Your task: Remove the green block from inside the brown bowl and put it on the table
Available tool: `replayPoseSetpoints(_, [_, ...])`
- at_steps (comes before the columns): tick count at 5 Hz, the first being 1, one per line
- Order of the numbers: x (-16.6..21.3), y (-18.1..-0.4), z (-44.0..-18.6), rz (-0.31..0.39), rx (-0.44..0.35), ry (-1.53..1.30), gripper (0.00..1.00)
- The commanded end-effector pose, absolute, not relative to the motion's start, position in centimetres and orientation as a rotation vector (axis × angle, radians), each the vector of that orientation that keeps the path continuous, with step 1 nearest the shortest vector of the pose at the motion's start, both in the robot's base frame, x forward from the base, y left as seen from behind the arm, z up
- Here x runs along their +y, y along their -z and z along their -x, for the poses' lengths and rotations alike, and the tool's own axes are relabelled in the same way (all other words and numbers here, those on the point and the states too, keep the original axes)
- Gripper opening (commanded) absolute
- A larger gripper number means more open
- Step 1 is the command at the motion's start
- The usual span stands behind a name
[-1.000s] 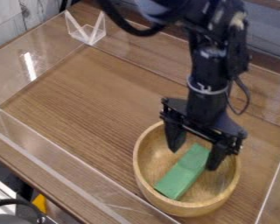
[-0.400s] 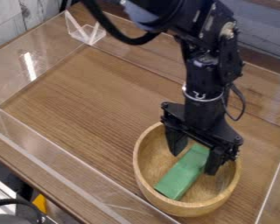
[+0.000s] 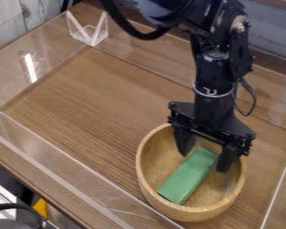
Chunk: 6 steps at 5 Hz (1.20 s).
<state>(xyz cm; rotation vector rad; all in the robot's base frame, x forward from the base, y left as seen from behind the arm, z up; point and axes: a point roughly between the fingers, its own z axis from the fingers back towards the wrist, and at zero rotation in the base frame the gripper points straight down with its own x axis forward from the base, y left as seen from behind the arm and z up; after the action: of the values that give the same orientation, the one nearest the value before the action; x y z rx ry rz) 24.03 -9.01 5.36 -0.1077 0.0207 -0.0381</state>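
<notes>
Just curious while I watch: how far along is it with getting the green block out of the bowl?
Early. The green block lies inside the bowl, not lifted. The open end effector straddles the block's upper end, ready to grip. Gripping, lifting and setting it on the table remain.

A robotics lab bench is what is being looked at here. A brown wood-grain tabletop [image 3: 97, 98] is fenced in by a clear acrylic wall [image 3: 44, 49] along its edges, as is done for a test enclosure. A black robot arm with bundled black cables [image 3: 217, 54] is mounted over it. A round light-brown wooden bowl [image 3: 152, 174] and a small bright green rectangular block [image 3: 188, 175] are laid out as test props. Nothing domestic is seen around the enclosure.
</notes>
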Motion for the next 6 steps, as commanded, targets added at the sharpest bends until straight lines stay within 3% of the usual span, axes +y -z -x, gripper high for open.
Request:
replayPoseSetpoints(1, [-10.2,-7.2,-23.9,0.127,-0.032,0.040,1.00])
replayPoseSetpoints(6, [-10.7,-7.1,-25.3,0.130,-0.024,0.129,1.00])
